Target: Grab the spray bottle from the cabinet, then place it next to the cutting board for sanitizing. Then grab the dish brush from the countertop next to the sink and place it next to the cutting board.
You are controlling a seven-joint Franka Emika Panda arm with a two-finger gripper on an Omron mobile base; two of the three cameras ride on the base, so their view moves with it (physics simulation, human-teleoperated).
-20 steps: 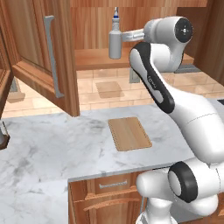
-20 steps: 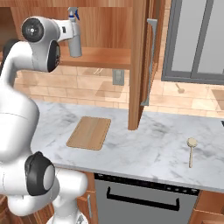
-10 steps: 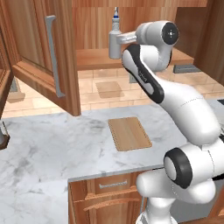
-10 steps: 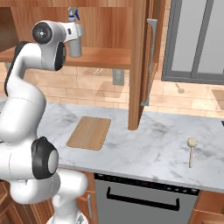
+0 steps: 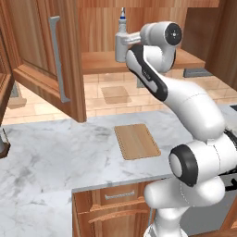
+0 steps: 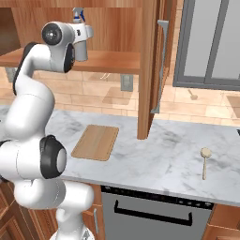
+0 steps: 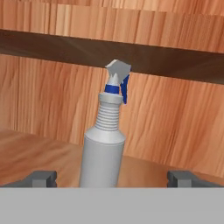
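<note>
- The pincer point(image 7: 112, 177) was raised to the level of the cabinet shelf, its jaws spread as wide as they went, one dark fingertip point(image 7: 41, 178) off to each side and nothing clasped between them.
- The spray bottle point(image 7: 105, 144) stood upright straight ahead of the pincer, its grey body rising between the two tips. In the hand view there was clear space between each tip and the bottle, so the pincer was released and not touching it as far as I could see.
- The bottle's white nozzle with its blue band sat above the pincer, just under the dark underside of the shelf overhead.
- The cabinet point(image 5: 152, 60) held the bottle on its plain wooden shelf; I saw nothing else on that shelf near the pincer.
- From the left base view the bottle point(image 5: 121, 39) stood just beyond the arm's wrist, partly hidden by it; from the right base view the bottle point(image 6: 80, 40) showed right beside the white hand.
- The cabinet door point(image 5: 51, 60) hung swung open, well off to the pincer's left, its grey bar handle facing the room.
- The cutting board point(image 5: 137, 141) lay flat on the countertop point(image 5: 51, 157), well below the pincer and nearer the robot's base.
- The dish brush point(image 6: 205, 160) lay on the countertop far below and well to the pincer's right, round head away from the counter's front edge, handle towards it.
</note>
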